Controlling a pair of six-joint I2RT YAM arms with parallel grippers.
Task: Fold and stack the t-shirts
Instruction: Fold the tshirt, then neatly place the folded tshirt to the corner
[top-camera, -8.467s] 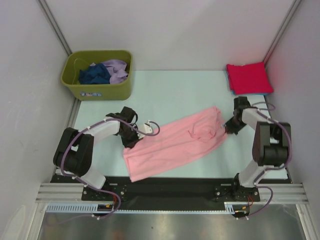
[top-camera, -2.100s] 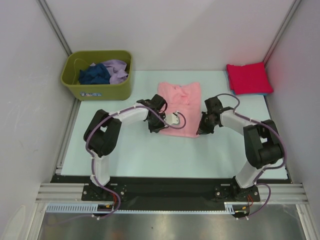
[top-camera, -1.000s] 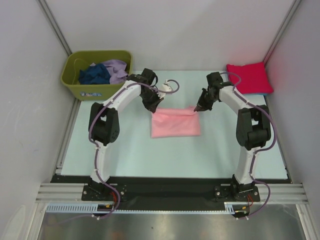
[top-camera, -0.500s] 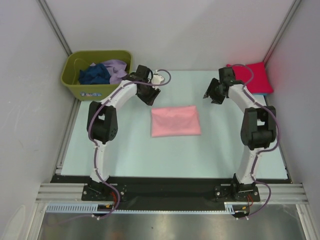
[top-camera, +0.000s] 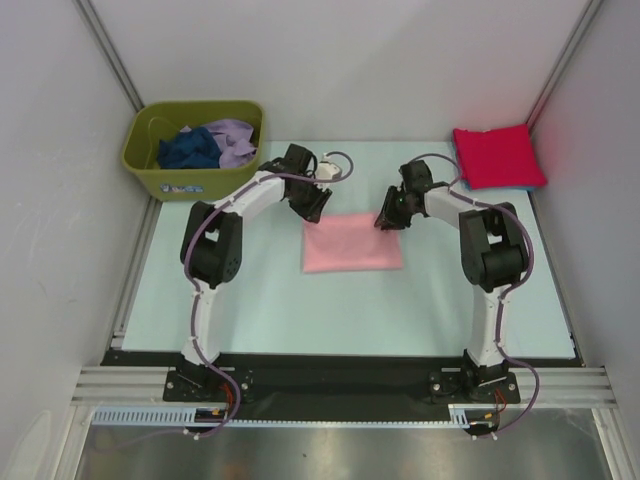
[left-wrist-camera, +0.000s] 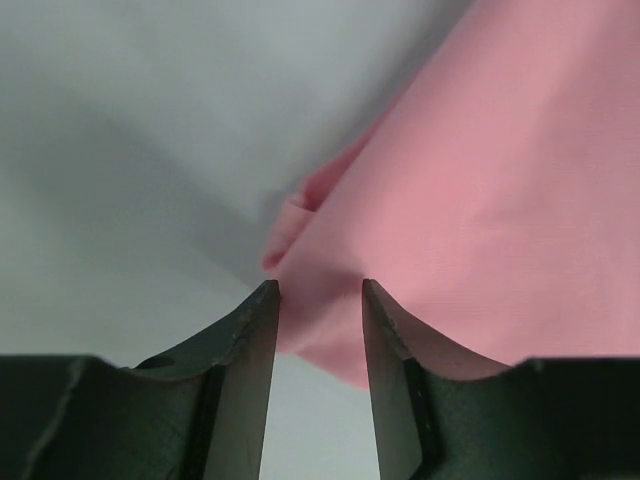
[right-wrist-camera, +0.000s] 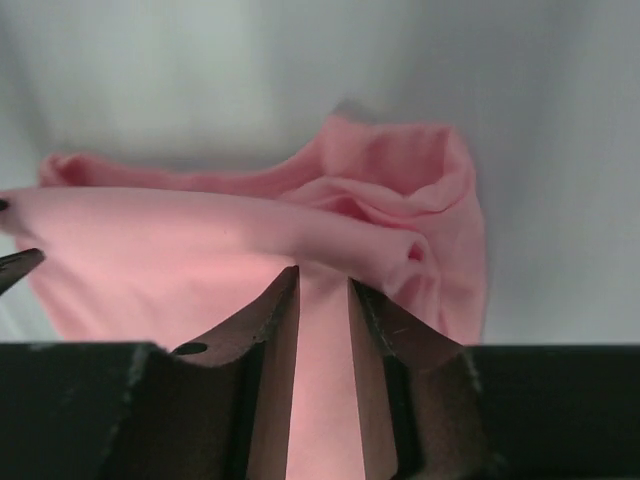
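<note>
The light pink t-shirt (top-camera: 352, 243) lies folded into a flat rectangle near the middle of the worktop (top-camera: 260, 300), somewhat toward its far edge. In the top view the left gripper (top-camera: 312, 207) is at the shirt's far left corner and the right gripper (top-camera: 385, 220) at its far right corner. A folded red t-shirt (top-camera: 497, 156) sits in the worktop's far right corner, and an olive-green bin (top-camera: 195, 180) at the far left corner holds a navy t-shirt (top-camera: 187, 150) and a lavender t-shirt (top-camera: 233, 140). In the left wrist view the fingers stand partly apart, straddling the pink cloth's corner without clamping it. In the right wrist view the fingers leave a narrower gap, pink cloth showing through it and a rolled fold lying just past the tips.
</note>
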